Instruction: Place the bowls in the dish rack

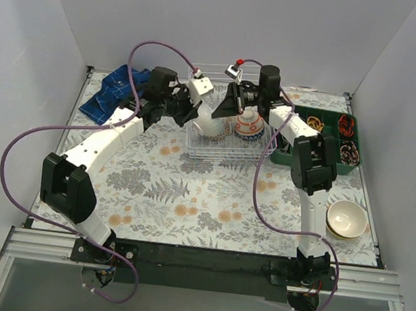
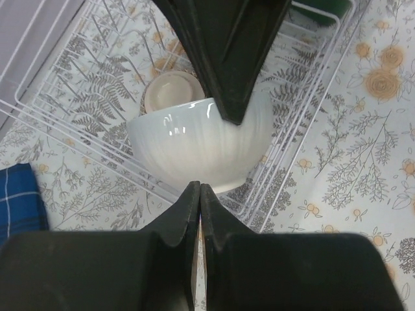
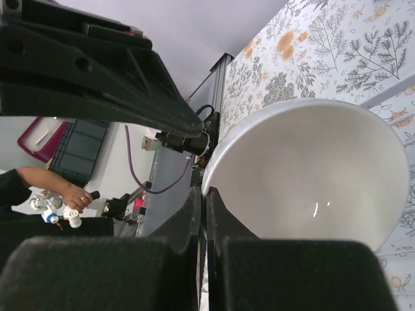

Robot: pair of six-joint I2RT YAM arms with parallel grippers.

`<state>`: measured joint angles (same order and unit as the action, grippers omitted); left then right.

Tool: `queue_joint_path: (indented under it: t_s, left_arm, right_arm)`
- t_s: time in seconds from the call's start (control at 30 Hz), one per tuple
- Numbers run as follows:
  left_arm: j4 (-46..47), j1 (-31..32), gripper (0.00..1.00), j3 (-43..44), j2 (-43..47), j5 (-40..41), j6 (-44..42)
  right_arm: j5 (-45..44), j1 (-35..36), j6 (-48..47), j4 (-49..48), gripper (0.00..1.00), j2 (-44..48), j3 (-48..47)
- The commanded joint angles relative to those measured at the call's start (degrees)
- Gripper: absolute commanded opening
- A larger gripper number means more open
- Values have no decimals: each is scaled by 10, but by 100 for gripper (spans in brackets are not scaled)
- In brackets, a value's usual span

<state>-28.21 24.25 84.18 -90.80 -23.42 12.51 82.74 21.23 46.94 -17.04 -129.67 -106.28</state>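
The dish rack (image 1: 223,156) sits at about 12 o'clock on the flower-printed table (image 1: 187,198), and both arms reach over it. The left gripper (image 1: 190,114) is at the rack's 9 o'clock side by a plain white bowl (image 1: 206,125). In the left wrist view that bowl (image 2: 194,149) is held up over the wires (image 2: 58,123), between the two black grippers. The left jaws are shut, their tips by the bowl, but I cannot tell whether they press on it. The right gripper (image 1: 240,106) hangs above a patterned bowl (image 1: 248,125) in the rack's middle. Its jaws are shut on the white bowl's rim (in the right wrist view the bowl's pale inside (image 3: 305,181) lies just beside the closed fingers). A cream bowl (image 1: 346,218) stands on the table at 4 o'clock, well apart from the rack. A green tray (image 1: 327,115) is at 2 o'clock and a blue cloth (image 1: 116,91) at 10 o'clock.
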Motion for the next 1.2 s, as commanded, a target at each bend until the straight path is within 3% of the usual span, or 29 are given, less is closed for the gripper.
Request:
queue_joint_path:
  t_s: [0.0,0.6,1.1,1.17]
  left_arm:
    - [-3,8,0,-35,10,12,-49]
    - [-5,23,0,-101,-23,19,-101]
    - [46,25,0,-76,-108,24,-91]
    - [54,24,0,-72,-118,23,-88]
  right_arm:
    - [13,3,21,-46,1,-35,-25]
    - [11,0,25,-49,1,-87,-42]
    - [0,1,15,-46,1,-100,-42]
    - [-1,0,11,-46,8,-96,-46]
